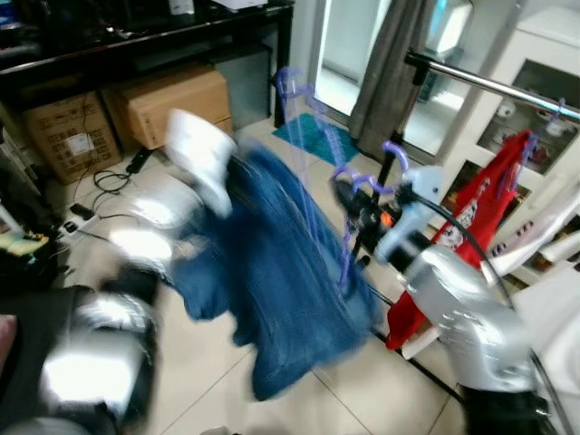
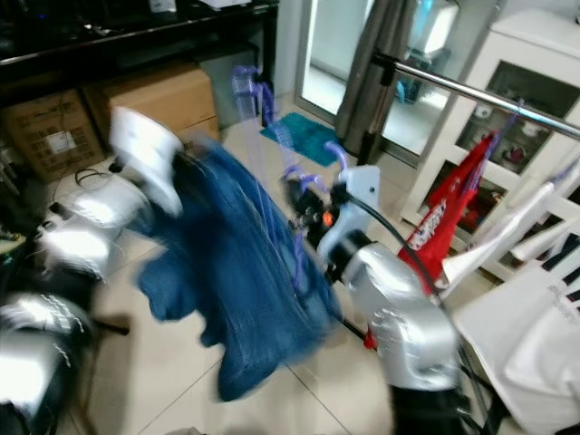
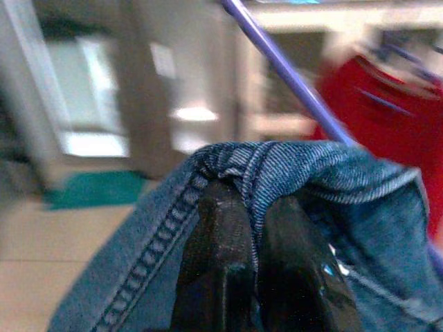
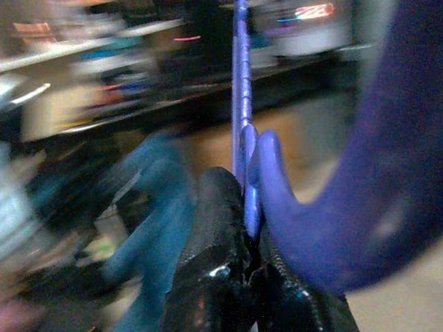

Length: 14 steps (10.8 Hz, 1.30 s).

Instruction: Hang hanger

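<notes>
On the far left, cardboard boxes (image 1: pixel 77 136) sit on the floor under a dark shelf (image 1: pixel 136 41), with cables trailing on the tiles. Next comes the left arm, blurred, reaching up and across; its left hand (image 3: pixel 259 228) is clenched on a seam fold of the blue denim garment (image 1: pixel 281 272), the cloth pinched between both black fingers. The garment hangs in the middle of the scene, held up by the left hand alone, off the purple hanger (image 1: pixel 313 190) whose thin bars run up past the cloth.

To the right of it, the right hand (image 4: pixel 249 228) is clenched on the hanger just below its hook (image 4: pixel 346 200), gripping the thin purple stem. So the hanger is in the air, carried by the right hand alone, near but not yet on the metal rail (image 1: pixel 494 86) that runs above and to the right. A red garment (image 1: pixel 471 217) and some white ones already hang from that rail.

Risks, as I judge them: the denim looks heavy and hangs mostly to one side, so it could fall to the floor if the left hand lets go early. The stem grip is narrow, so the hanger might twist and the hook miss the rail or snag the red garment.
</notes>
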{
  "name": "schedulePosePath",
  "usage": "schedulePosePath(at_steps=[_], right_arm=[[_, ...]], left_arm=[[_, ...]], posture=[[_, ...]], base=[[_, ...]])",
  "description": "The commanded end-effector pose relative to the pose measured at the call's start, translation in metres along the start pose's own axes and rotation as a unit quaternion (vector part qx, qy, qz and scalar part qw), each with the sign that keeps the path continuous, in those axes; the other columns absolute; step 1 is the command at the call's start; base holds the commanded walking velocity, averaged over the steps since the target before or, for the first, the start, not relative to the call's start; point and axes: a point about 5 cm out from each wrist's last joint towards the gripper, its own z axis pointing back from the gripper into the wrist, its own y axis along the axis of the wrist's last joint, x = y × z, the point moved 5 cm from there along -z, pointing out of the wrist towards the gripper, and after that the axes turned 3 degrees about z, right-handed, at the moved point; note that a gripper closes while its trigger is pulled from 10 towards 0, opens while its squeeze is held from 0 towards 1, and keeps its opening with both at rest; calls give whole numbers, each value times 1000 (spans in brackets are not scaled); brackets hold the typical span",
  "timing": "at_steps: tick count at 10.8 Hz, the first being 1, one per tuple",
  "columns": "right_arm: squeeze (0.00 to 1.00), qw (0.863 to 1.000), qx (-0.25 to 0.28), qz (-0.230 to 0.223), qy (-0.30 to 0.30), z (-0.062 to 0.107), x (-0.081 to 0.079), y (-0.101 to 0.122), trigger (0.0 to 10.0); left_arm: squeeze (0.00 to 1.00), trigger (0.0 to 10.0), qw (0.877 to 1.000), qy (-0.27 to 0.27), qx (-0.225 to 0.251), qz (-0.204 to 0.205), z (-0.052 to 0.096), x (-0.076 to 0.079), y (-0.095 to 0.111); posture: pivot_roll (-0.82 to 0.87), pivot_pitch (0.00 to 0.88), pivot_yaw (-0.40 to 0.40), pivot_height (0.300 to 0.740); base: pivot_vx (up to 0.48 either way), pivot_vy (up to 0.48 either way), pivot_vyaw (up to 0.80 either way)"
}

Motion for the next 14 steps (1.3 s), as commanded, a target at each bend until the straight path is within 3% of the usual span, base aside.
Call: schedulePosePath(at_steps=[1, 2, 3, 4, 6, 7, 8, 9, 10, 11, 14], right_arm=[[0, 998, 5, 12, -58, 2, 21, 3, 0], [0, 995, 9, 32, -96, 5, 37, 4, 0], [0, 991, 5, 36, -126, 9, 49, -1, 588], [0, 990, -31, 49, -126, 13, 52, -16, 10000], [0, 981, -100, 61, -153, 33, 67, -51, 10000], [0, 976, -112, 71, -170, 42, 73, -59, 10000], [0, 971, -114, 85, -194, 49, 78, -62, 10000], [0, 969, -101, 79, -211, 50, 80, -61, 10000], [0, 969, -102, 85, -208, 49, 79, -60, 10000], [0, 965, -94, 103, -223, 53, 81, -58, 10000], [0, 945, -8, 91, -313, 67, 94, -41, 10000]], left_arm=[[0, 0, 1000, -19, 5, -8, -1, 6, 6], [0, 0, 1000, -3, -6, -4, 8, 4, -4], [0, 0, 999, 26, -28, -5, 27, -3, -19], [0, 0, 998, 54, -36, 3, 45, -8, -28], [0, 0, 992, 123, -27, 30, 69, -17, -35], [0, 0, 988, 149, -19, 42, 73, -18, -35], [0, 1294, 985, 166, -15, 51, 76, -13, -34], [0, 5137, 982, 177, -10, 57, 76, -9, -33], [0, 10000, 981, 184, -11, 63, 77, -5, -35], [0, 10000, 981, 182, -19, 64, 77, 1, -38], [0, 10000, 983, 172, -25, 58, 69, 10, -38]], posture=[[-211, 0, 7, 740], [-204, 0, 0, 740], [-194, 0, -15, 740], [-192, 0, -20, 740], [-176, 0, -22, 740], [-176, 0, -21, 740], [-174, 0, -27, 740], [-176, 0, -29, 740], [-181, 0, -25, 740], [-184, 0, -23, 740], [-189, 0, -13, 740]], base=[[0, 0, 0], [0, 0, 0], [0, 0, 0], [0, 0, 0], [0, 0, -384], [0, 0, 0], [0, 0, 0], [0, 0, 0], [0, 0, -775], [0, 0, -775], [0, 0, -777]])
